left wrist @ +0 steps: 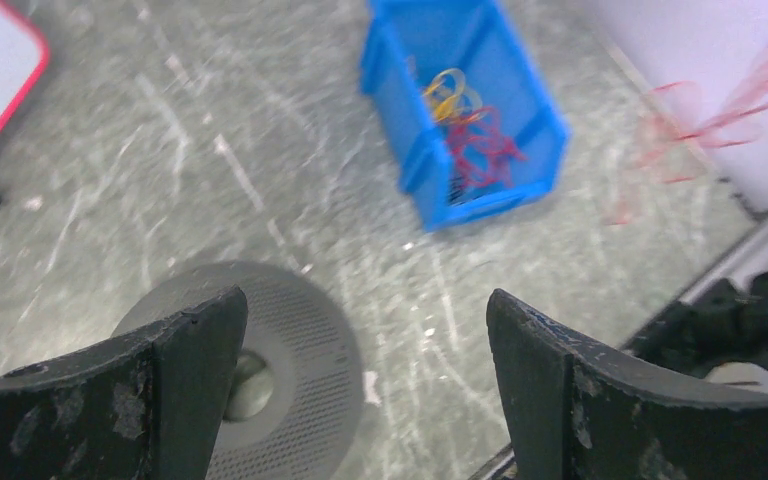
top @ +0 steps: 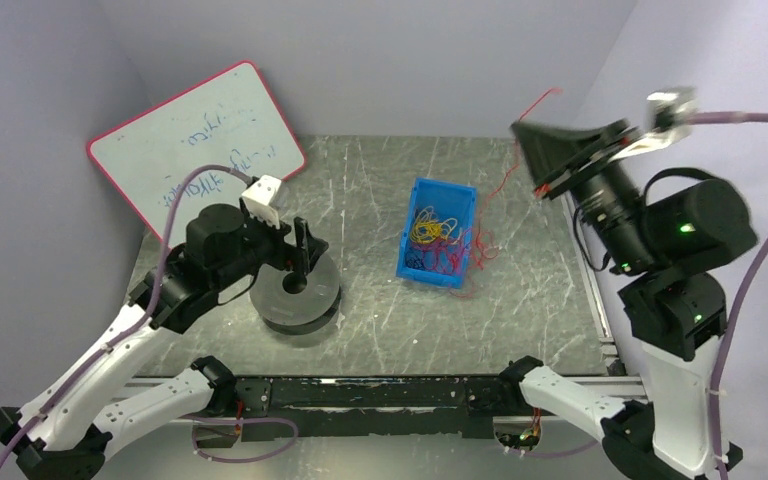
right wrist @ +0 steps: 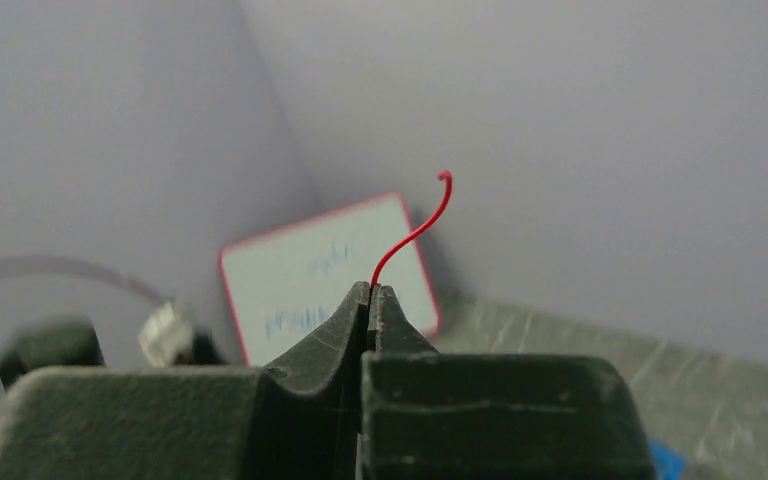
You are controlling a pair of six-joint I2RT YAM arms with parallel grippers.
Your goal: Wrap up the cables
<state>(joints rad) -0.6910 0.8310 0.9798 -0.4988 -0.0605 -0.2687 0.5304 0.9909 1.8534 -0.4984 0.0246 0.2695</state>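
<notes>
The cable is a very thin red wire (top: 507,176). It rises from beside the blue bin (top: 460,200) up to my right gripper (top: 517,128), which is held high at the right and shut on it. In the right wrist view the wire's curled end (right wrist: 415,232) sticks out above the closed fingertips of the right gripper (right wrist: 372,289). A grey spool (top: 297,293) lies flat on the table at the left. My left gripper (top: 301,252) is open and empty well above the spool. In the left wrist view the left gripper (left wrist: 365,300) frames the spool (left wrist: 290,340), with red wire loops (left wrist: 720,120) at far right.
The blue bin (left wrist: 410,40) holds a tangle of yellow, blue and red wires (top: 432,240). A red-edged whiteboard (top: 195,140) leans against the back left wall and shows in the right wrist view (right wrist: 300,280). A metal rail (top: 590,270) runs along the table's right edge.
</notes>
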